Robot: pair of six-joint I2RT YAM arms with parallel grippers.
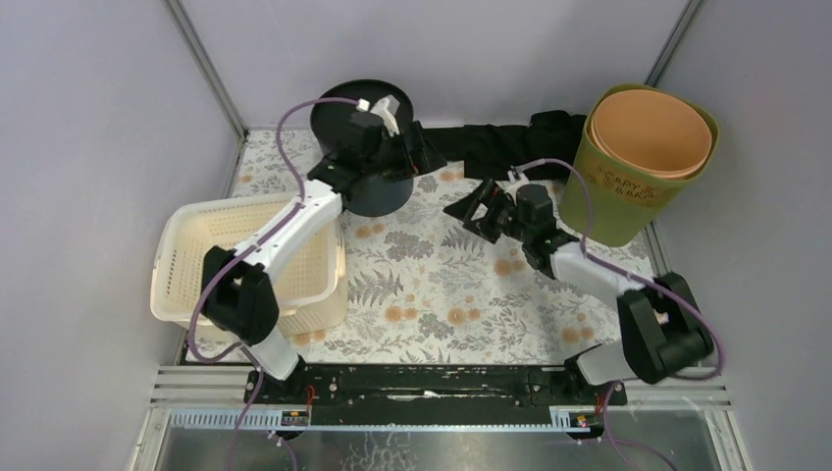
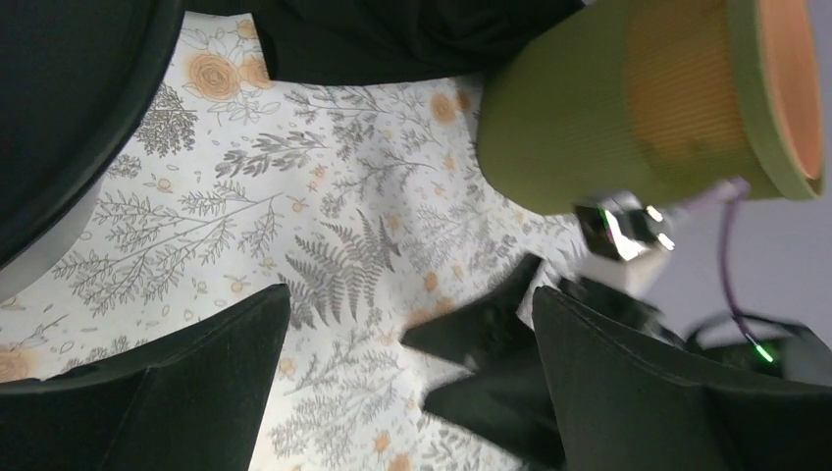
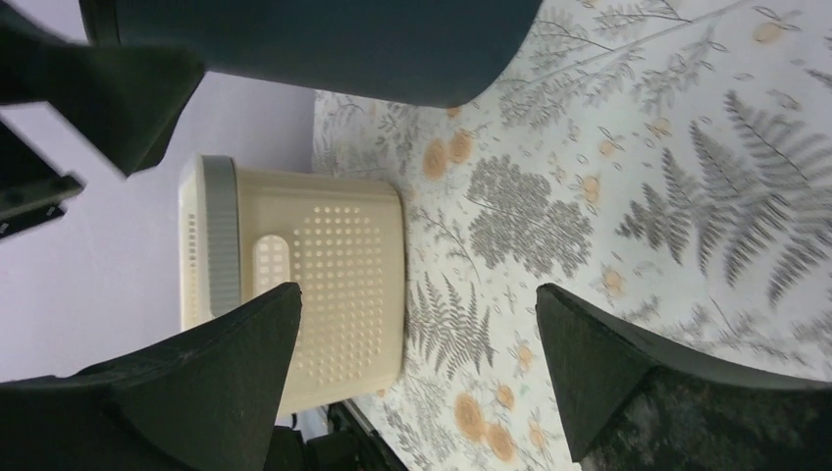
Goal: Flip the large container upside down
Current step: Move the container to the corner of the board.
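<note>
A large black round container (image 1: 365, 162) stands at the back of the floral mat; whether its upper face is open or closed does not show. It also shows in the left wrist view (image 2: 59, 108) and in the right wrist view (image 3: 314, 39). My left gripper (image 1: 420, 152) is open and empty, just right of the container's side; in its own view (image 2: 407, 324) the right gripper's black fingers show between the jaws, against the mat. My right gripper (image 1: 478, 211) is open and empty over the mat, further right of the container; its own view (image 3: 417, 334) shows the jaws wide apart.
A green bin with an orange liner (image 1: 643, 162) leans at the back right. A cream perforated basket (image 1: 245, 265) stands at the left, under the left arm. A black cloth (image 1: 500, 137) lies along the back edge. The two grippers face each other closely.
</note>
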